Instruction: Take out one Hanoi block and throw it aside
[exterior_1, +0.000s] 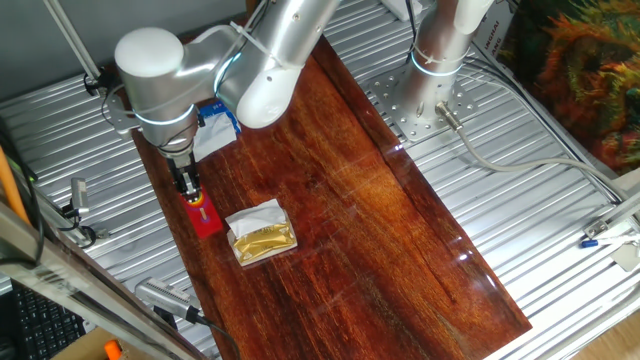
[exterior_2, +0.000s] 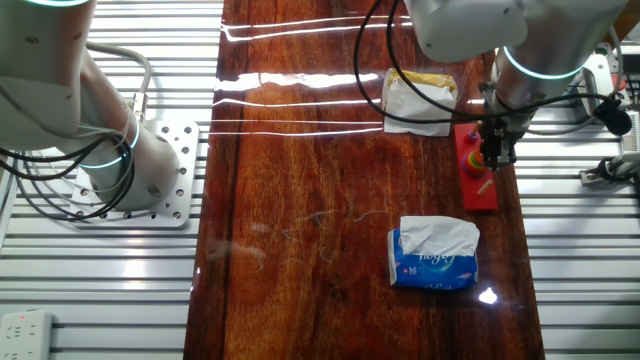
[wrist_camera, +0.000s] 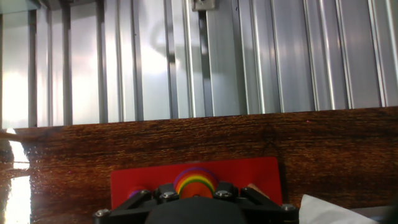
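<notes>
Broadly, a long dark reddish wooden board (exterior_1: 380, 200) lies glossy across a bed of ribbed silver metal slats (exterior_1: 560, 240); light streaks glare along the far end in the other fixed view. Cables trail over the slats. A square grey mounting plate (exterior_2: 150, 175) with bolt holes carries an arm base beside the board.

Count: one arm base in sight, one arm reaching over the board. One red base (exterior_2: 477, 165), long and rectangular, at the board's edge. One yellow packet on white wrapping (exterior_1: 262, 235), just beside the red base. One blue-and-white tissue pack (exterior_2: 433, 255), near the other end of the red base.

The gripper (exterior_1: 189, 186) hangs upright directly over the red base, tips low against it. From either fixed view the two fingers can be made out, with a slot between them; in the hand view its body blocks the tips. The jaws stand a little apart.

A stack of rainbow-coloured discs (wrist_camera: 195, 180) sits on the red base right in front of the gripper body. The Hanoi block (wrist_camera: 194, 187), orange-red, appears at the stack's centre, partly hidden by the gripper housing.
</notes>
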